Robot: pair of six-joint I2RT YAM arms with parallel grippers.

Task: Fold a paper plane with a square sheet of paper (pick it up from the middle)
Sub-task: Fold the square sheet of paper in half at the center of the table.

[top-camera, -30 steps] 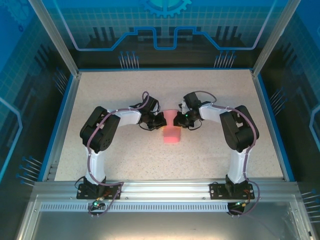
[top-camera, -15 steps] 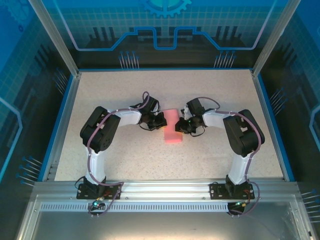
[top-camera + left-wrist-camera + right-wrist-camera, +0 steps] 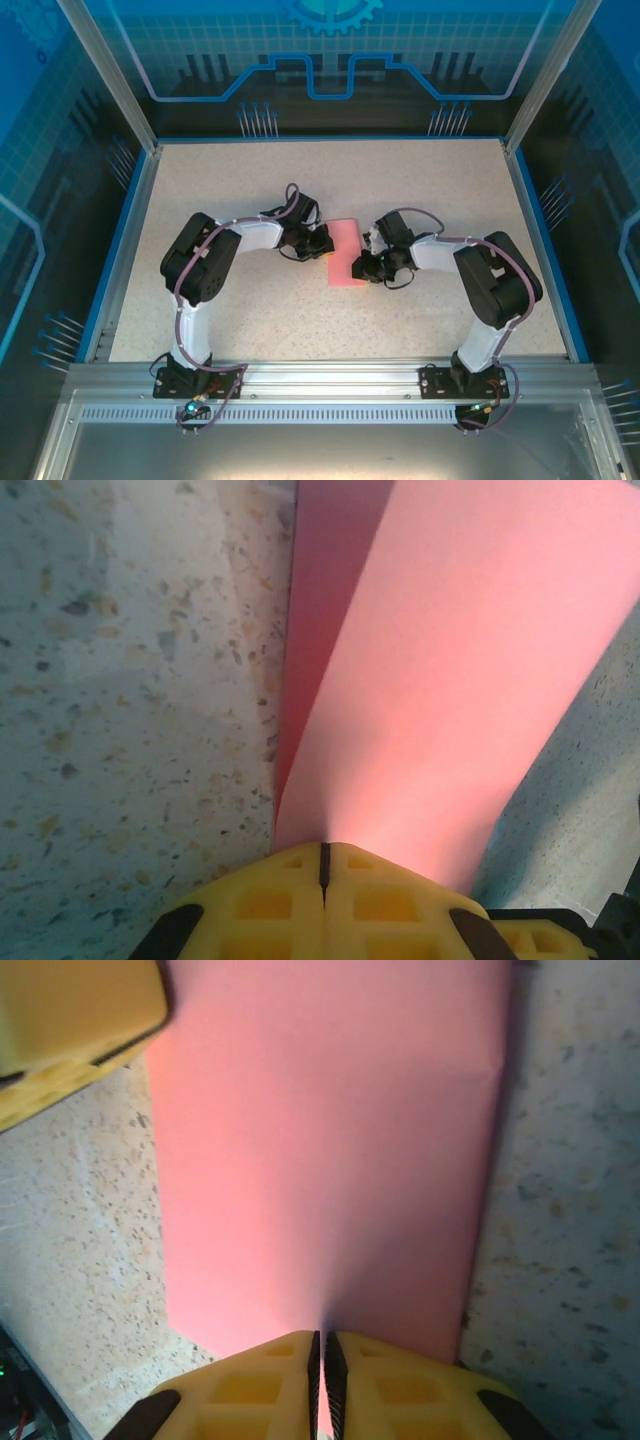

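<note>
Right now the pink paper [image 3: 346, 250] sits near the middle of the speckled table [image 3: 230, 180], caught between the two grippers. From above it reads as a narrow doubled strip. The left gripper [image 3: 323, 246] touches its left edge, and the right gripper [image 3: 361, 266] is at its right edge, closer to the near corner.

Seen from the left wrist, that gripper's yellow fingers [image 3: 260, 905] are pressed together, with only a hairline seam between them, and they pinch the paper's edge. The paper spreads away from the grip in two layers, a darker one beneath on the left and a lighter one on top. Table shows on both sides.

Seen from the right wrist, the yellow fingers [image 3: 255, 1385] stand almost together, a thin slit between them, and the paper's near edge runs into that slit, but it is not nipped there. The other gripper's yellow finger [image 3: 70, 1030] sits against the paper at the upper left. The paper seems to be raised a little off the table near the grippers, though I cannot be sure of that.
</note>
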